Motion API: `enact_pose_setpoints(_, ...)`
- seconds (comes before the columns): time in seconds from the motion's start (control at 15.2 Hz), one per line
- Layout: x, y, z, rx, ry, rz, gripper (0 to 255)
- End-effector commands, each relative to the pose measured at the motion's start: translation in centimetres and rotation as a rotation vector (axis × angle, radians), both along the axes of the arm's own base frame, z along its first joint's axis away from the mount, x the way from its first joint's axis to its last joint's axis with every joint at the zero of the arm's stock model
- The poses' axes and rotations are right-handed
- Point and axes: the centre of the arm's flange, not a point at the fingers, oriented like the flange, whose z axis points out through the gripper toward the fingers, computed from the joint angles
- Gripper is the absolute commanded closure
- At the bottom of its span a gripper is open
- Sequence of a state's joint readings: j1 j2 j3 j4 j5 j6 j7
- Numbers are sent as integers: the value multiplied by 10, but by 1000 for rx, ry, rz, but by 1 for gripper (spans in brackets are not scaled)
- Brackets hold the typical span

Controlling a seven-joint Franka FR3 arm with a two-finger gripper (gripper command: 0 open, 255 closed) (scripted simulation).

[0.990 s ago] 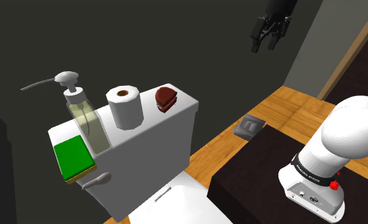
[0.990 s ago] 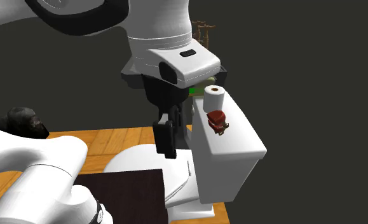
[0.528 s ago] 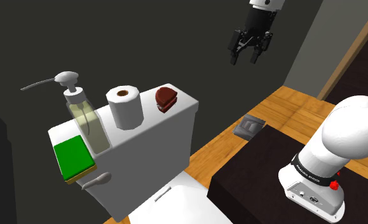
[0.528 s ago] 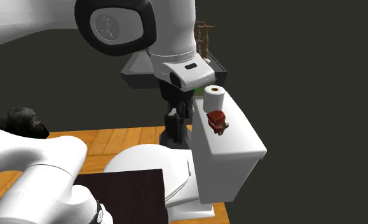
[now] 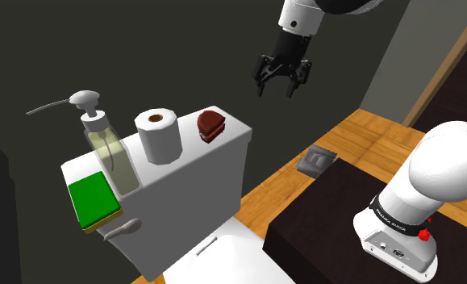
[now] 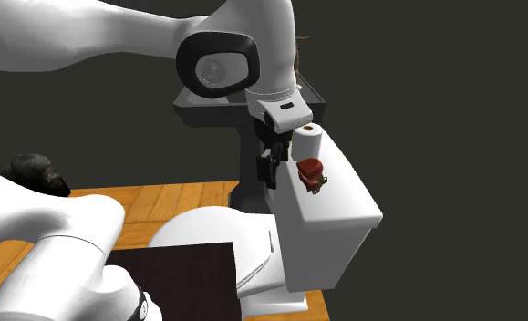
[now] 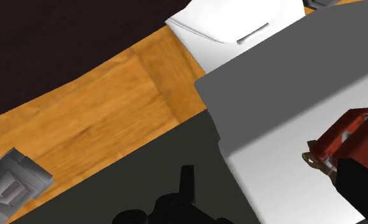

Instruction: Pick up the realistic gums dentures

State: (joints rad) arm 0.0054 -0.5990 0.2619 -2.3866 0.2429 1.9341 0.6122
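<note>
Dentures (image 5: 210, 126): where do they lie from the gripper (image 5: 276, 85)? (K.)

Dark red, on the white tank lid (image 5: 193, 152), at its end toward the shoulder view's right; gripper hangs in the air above, off toward that view's right, well apart from them; fingers spread, nothing between them. (M.)

Does the wrist view agree? (K.)

Yes; there the dentures (image 7: 349, 141) sit beside the right finger (image 7: 361, 184), partly hidden by it, not in the gap; hand judged off-centre; the coming move likely needs a sideways shift toward that finger, then a descent. Long axis seems to run slantwise across the lid; cannot settle it from these angles. Single arm; no choice of hand. (M.)

Farther along the lid? (K.)

White paper roll (image 5: 159, 134) just beside the dentures; then the soap dispenser (image 5: 105, 145); green sponge (image 5: 93, 199) at the far end; the roll is judged the only neighbour close enough to get bumped. (M.)

Change against the earlier frames? (K.)

Over the last second the gripper has come leftward and lower in the shoulder view; in the second exterior view it has drawn away from the camera to just short of the tank; dentures and roll unmoved; fingers apart throughout. (M.)
</note>
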Motion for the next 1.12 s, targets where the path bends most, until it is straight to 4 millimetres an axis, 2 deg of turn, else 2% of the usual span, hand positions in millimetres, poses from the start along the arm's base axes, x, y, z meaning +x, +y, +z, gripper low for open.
enact_pose_setpoints(0.0,12,22,-14,15,-5,-40,0)
enact_pose_setpoints(0.86,106,140,-68,99,-36,-285,0)
enact_pose_setpoints(1.06,106,140,-84,99,-36,-285,0)
